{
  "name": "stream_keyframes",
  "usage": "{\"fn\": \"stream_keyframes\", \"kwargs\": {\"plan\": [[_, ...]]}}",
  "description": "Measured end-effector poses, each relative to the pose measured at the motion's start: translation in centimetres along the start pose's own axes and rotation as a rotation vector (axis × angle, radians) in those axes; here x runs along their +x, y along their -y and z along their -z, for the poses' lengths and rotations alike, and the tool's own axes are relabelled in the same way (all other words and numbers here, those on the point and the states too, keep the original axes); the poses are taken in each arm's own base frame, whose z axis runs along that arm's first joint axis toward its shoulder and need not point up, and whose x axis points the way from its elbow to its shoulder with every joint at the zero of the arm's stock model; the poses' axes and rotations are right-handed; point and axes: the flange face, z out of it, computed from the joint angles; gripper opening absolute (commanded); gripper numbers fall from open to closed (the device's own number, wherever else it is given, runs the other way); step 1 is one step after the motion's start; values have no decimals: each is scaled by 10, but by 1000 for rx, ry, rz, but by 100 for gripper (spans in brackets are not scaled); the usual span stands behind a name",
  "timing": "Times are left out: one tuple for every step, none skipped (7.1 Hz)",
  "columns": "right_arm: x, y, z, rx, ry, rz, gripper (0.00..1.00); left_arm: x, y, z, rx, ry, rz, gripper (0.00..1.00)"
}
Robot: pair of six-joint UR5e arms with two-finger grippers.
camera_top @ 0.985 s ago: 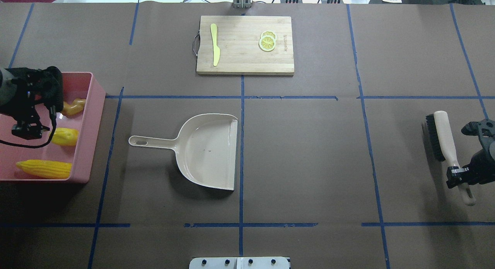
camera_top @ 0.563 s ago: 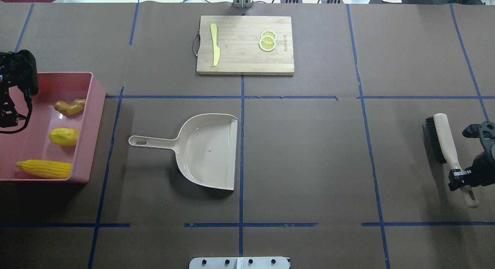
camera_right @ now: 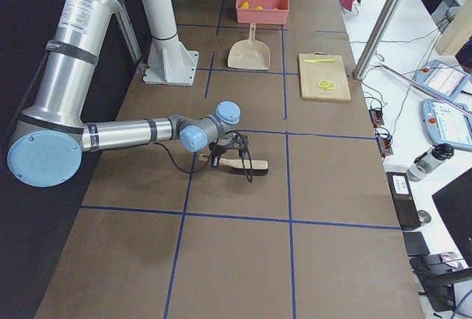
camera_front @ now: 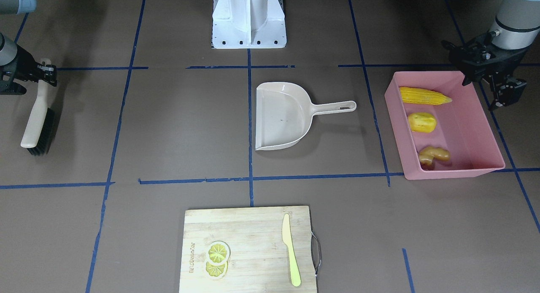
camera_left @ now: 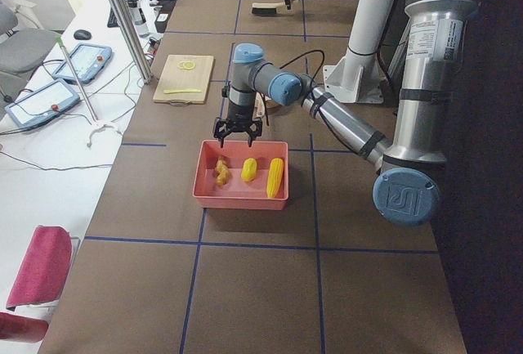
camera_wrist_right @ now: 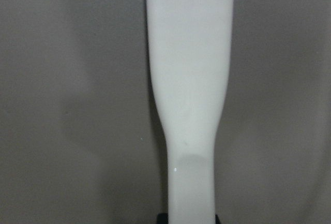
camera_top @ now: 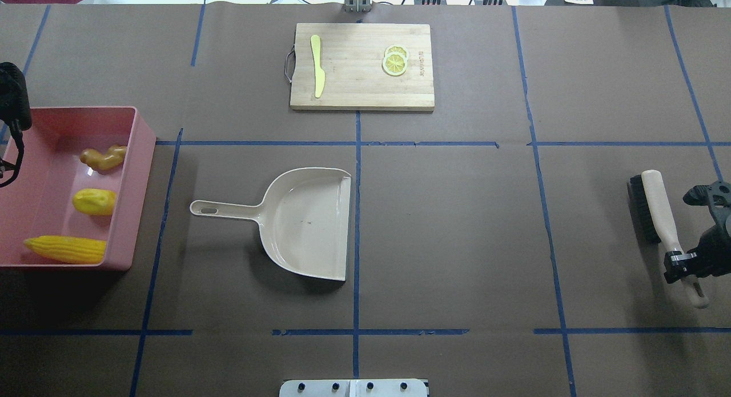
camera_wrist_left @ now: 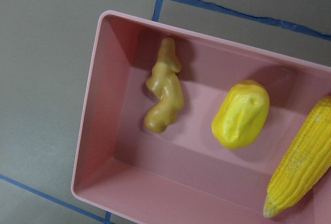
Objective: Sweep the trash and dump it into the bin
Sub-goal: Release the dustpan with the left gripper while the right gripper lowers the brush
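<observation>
— Any writing to read?
— Only a mark on the cutting board [camera_front: 253, 242], too small to make out.
— And the bin [camera_front: 472, 116]?
— It's on the tabletop [camera_front: 168, 128], holding a corn cob [camera_front: 424, 95], a yellow lump [camera_front: 422, 122] and a ginger root [camera_front: 433, 155], each apart. The dustpan [camera_front: 282, 116] is empty.
— The hands?
— The left hand [camera_front: 506, 97] is spread and empty by the bin's outer rim. The right hand [camera_top: 682, 264] is pinching the brush [camera_top: 657, 208] handle.

Pink bin [camera_left: 239, 201] on worktop [camera_left: 253, 289]. Inside, side by side: ginger root [camera_left: 221, 171], lumpy yellow piece [camera_left: 249, 169], corn cob [camera_left: 276, 177]. Left tool [camera_left: 237, 132] above bin's far rim, fingers spread. Brush [camera_left: 265, 8] at worktop's far end.
</observation>
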Motion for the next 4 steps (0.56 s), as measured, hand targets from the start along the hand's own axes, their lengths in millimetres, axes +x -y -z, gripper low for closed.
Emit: {"fn": "stream_keyframes", "kwargs": {"plan": [[0, 1, -1, -2, 0, 7, 99, -1, -1, 0, -1, 1, -4, 100], [0, 0, -2, -7, 3, 15, 100, -3, -3, 0, -3, 3, -8, 100], [0, 0, -1, -12, 9, 15, 100, -6, -7, 0, -8, 7, -17, 100], [-2, -1, 3, -9, 18, 18, 100, -15, -16, -3, -20, 11, -19, 100]]}}
